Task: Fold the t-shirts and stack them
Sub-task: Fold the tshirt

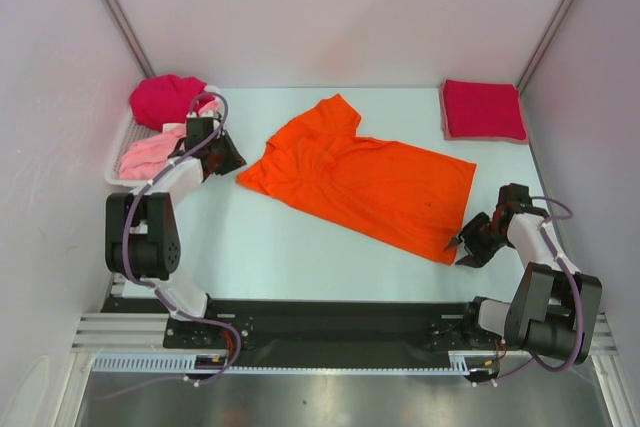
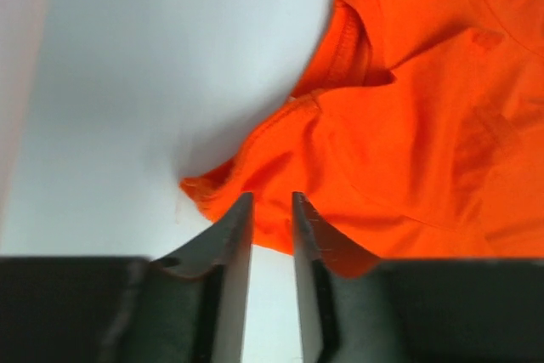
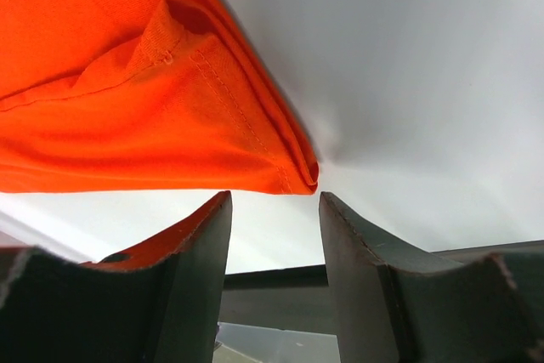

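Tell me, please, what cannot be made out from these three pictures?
Left wrist view: whether the left jaws pinch the orange t-shirt; their tips cover its edge.
Right wrist view: most of the orange t-shirt, cut off by the top and left edges.
Top view: part of the basket, hidden by the left arm; the folded red shirt's layers, too small.

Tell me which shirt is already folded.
The crimson shirt at the far right: a neat flat square. The orange shirt lies folded only in half; those in the basket are bunched.
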Controlling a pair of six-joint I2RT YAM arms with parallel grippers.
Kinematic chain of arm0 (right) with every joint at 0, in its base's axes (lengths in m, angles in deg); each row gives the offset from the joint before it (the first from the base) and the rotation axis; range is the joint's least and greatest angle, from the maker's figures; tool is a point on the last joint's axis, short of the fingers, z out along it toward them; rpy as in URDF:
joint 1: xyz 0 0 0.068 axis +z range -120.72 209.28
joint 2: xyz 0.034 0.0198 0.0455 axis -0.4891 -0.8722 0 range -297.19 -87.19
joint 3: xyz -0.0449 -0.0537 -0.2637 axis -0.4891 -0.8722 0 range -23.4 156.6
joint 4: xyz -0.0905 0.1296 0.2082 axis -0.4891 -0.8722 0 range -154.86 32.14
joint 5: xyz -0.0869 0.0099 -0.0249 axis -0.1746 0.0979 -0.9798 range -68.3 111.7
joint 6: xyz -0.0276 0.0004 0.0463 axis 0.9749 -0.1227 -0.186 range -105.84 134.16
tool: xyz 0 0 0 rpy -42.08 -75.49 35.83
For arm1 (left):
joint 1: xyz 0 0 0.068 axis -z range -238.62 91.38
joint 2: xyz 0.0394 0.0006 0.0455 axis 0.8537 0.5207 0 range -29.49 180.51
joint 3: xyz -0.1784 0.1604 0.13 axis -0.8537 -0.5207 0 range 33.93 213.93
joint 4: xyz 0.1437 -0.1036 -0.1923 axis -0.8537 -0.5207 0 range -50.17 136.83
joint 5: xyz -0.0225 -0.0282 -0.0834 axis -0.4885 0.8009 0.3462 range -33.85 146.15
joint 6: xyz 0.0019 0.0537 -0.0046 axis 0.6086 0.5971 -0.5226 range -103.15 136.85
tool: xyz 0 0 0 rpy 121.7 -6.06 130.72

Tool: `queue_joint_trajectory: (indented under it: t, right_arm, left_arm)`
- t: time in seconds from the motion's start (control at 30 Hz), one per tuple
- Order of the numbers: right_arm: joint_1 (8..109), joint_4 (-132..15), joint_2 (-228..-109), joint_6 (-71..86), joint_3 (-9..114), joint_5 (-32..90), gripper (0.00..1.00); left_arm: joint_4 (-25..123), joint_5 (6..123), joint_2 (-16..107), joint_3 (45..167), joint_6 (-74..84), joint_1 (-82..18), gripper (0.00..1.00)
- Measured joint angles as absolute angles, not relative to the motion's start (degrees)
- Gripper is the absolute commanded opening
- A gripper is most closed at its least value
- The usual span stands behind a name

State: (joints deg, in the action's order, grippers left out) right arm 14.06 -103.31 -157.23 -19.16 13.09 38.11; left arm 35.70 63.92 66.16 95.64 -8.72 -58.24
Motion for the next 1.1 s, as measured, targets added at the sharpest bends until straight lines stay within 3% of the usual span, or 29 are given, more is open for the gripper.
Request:
queue_joint_trajectory:
  t: [0.07, 0.53, 0.8, 1.1]
  right_arm:
    - [14.04, -103.33, -157.23, -18.94, 13.09, 38.22, 0.53]
    - [14.06, -106.83, -156.34, -17.04, 21.37, 37.87, 0.6]
    - [18.13, -103.57, -161.91, -16.95, 21.96, 40.21, 0.47]
    - [16.97, -96.43, -170.31, -17.65, 16.13, 42.24, 0.42]
  left_arm:
    - [35.45, 65.39, 66.75, 95.97, -8.78, -57.82, 0.19]
    - [30.95, 65.91, 77.4, 98.7, -9.66, -57.89, 0.11]
    - [28.61, 65.32, 78.51, 101.09, -9.41, -59.33, 0.11]
    - [30.43, 65.65, 77.18, 98.99, -8.21, -59.38, 0.13]
